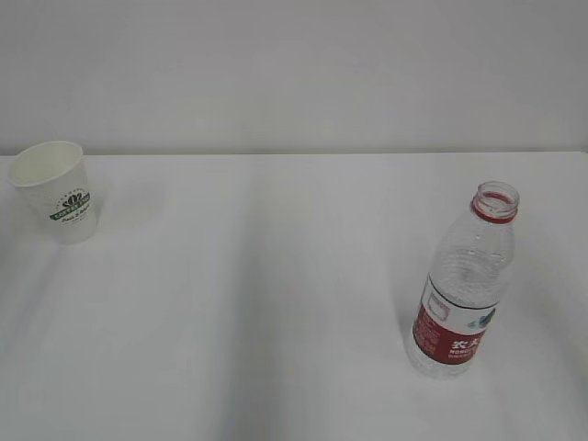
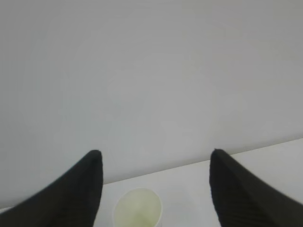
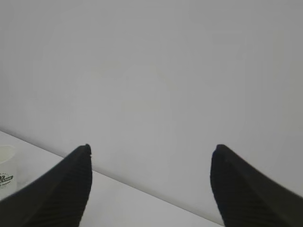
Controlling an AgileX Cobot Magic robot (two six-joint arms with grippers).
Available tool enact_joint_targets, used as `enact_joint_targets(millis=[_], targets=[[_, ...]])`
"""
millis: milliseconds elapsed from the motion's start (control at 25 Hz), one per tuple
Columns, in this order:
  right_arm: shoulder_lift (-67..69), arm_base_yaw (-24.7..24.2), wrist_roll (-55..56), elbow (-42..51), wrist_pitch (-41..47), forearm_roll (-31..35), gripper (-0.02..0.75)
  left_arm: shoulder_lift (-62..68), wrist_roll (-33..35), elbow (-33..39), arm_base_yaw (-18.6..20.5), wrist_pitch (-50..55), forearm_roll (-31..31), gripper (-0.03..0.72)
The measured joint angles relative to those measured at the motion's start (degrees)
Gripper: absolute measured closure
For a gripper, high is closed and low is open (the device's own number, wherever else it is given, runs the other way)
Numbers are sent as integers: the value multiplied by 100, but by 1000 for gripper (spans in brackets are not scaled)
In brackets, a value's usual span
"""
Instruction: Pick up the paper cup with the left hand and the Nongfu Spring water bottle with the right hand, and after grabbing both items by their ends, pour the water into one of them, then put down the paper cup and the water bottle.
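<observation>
Cup and bottle upright, seemingly unheld.

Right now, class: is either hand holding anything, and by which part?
Nothing is held. Both hands are open and empty; cup and bottle stand untouched.

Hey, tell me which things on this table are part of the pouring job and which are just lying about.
Part of the job:
- paper cup, upright, far left
- Nongfu Spring water bottle, upright, cap off, on the right
- left gripper, jaws open, well back from the cup
- right gripper, jaws open, holding nothing

Just lying about:
- nothing; only the white table and the wall behind it
</observation>
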Motion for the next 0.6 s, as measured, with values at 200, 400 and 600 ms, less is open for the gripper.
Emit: enact_joint_targets(millis=[200, 400, 600], targets=[[26, 0, 0, 0, -85, 77, 151, 0, 0, 0, 0, 0, -144, 172], [191, 0, -130, 0, -117, 66, 151, 20, 0, 0, 0, -5, -148, 172], [373, 0, -228, 0, -131, 56, 151, 57, 0, 0, 0, -5, -169, 172]])
